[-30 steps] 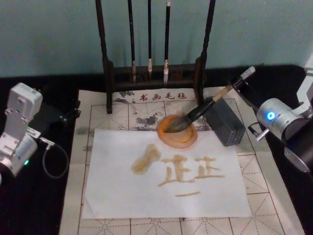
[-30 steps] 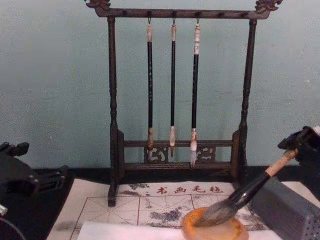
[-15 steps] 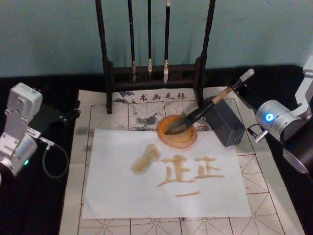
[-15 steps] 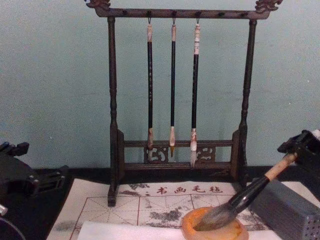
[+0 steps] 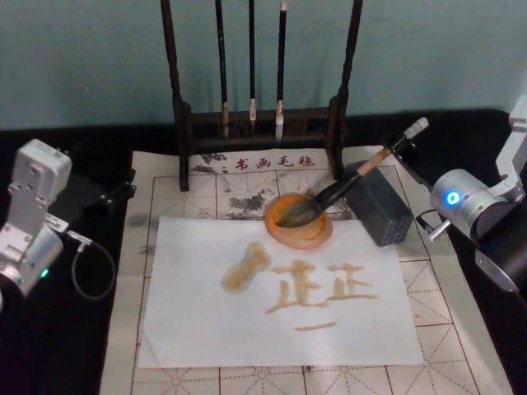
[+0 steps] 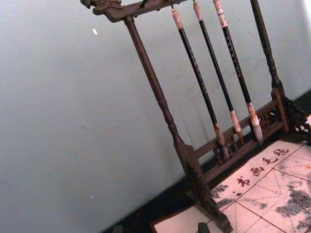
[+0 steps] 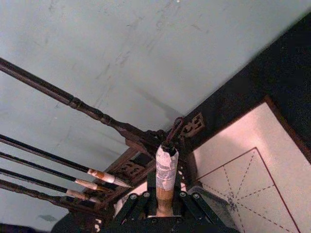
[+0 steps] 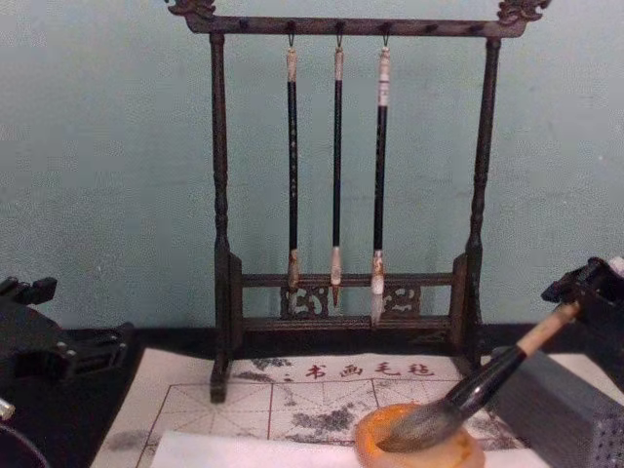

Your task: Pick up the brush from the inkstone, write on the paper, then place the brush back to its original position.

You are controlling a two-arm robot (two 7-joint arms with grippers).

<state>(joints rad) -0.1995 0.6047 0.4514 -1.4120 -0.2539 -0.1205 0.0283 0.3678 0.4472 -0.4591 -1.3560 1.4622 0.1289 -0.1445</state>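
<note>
At the right of the head view, the right gripper stays clamped on the brush handle, having lowered it until the tuft lies in the inkstone at centre. The paper already carries characters, so release comes next. The left gripper sits parked at left; it is fully open.

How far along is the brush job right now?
Writing looks done: the paper carries amber characters. In hand: the right tool grips the brush by its handle end, tuft resting in the inkstone. Left to do: let go and pull away. The left arm sits parked at the table's left.
</note>
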